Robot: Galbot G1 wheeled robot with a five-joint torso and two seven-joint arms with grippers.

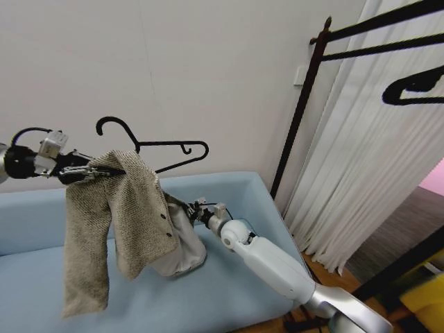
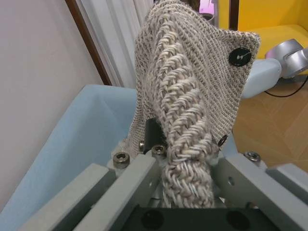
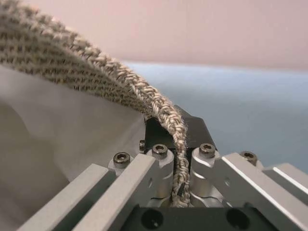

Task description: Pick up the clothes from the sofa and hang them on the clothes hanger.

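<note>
Risk: right gripper (image 3: 175, 161) pinches only a thin fold of cardigan (image 1: 132, 208) edge and could slip. Left gripper (image 1: 89, 173) clamps the shoulder, probably hanger (image 1: 166, 147) too, hard to see. Cardigan sits half-on above sofa (image 1: 229, 187); a tug drops it. Rack (image 1: 305, 90) well apart.

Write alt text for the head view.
The left gripper holds a grey knit cardigan up over a blue sofa, one shoulder draped on a black hanger. The right gripper pinches the cardigan's edge lower down. A dark clothes rack stands to the right.
</note>
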